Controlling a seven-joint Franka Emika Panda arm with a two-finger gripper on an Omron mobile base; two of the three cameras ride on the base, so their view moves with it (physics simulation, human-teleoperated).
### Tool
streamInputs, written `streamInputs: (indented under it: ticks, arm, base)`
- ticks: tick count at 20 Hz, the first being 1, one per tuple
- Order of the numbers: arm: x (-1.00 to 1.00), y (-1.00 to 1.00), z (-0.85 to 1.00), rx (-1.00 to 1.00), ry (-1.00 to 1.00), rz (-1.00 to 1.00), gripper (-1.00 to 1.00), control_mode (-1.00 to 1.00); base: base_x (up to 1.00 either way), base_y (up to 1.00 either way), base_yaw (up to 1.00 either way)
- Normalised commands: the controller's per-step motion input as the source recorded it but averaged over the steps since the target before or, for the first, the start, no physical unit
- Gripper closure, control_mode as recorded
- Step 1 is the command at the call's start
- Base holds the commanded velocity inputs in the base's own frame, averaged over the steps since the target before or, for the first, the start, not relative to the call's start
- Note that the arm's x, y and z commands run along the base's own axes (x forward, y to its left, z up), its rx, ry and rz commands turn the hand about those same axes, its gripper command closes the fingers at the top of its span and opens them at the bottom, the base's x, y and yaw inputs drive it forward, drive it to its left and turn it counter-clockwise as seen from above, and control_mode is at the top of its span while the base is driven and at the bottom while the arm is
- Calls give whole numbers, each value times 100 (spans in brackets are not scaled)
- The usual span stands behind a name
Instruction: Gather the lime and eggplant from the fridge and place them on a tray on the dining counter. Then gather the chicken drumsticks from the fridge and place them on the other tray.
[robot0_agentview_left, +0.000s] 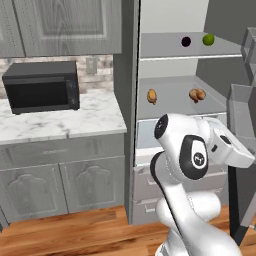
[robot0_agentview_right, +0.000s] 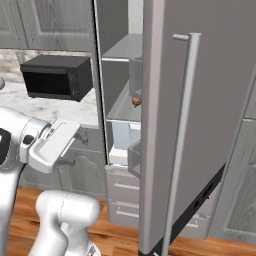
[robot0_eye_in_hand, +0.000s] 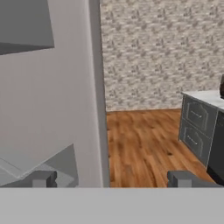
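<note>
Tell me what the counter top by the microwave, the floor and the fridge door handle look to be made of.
Counter top: polished marble or a marble look, white with grey veining.
Floor: wood planks with a slight sheen, warm brown with visible grain and board seams.
Fridge door handle: probably brushed metal, a smooth pale grey bar; painted plastic can't be ruled out in this rendering.

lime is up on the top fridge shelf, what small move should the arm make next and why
Probably swing the hand toward the open fridge and raise it. The lime sits beside the eggplant on the top shelf, while the open, empty claw faces the wood floor, away from them.
</note>
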Motion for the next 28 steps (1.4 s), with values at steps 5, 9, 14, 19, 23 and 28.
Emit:
streamInputs:
  ticks: [5, 9, 14, 19, 23, 28]
  arm:
    - [1, -43, -18, 0, -2, 0, -100, -100]
    - [0, -44, -16, 0, -2, 0, -100, -100]
    - [0, -35, -20, 0, 0, 0, -100, -100]
    - [0, -28, -21, 0, 0, 0, -100, -100]
    - [0, -19, -22, 0, 0, 0, -100, -100]
    - [0, -11, -20, 0, 0, 0, -100, -100]
  base:
    - [0, 0, 0]
    - [0, 0, 0]
    - [0, 0, 0]
    - [0, 0, 0]
    - [0, 0, 0]
    - [0, 0, 0]
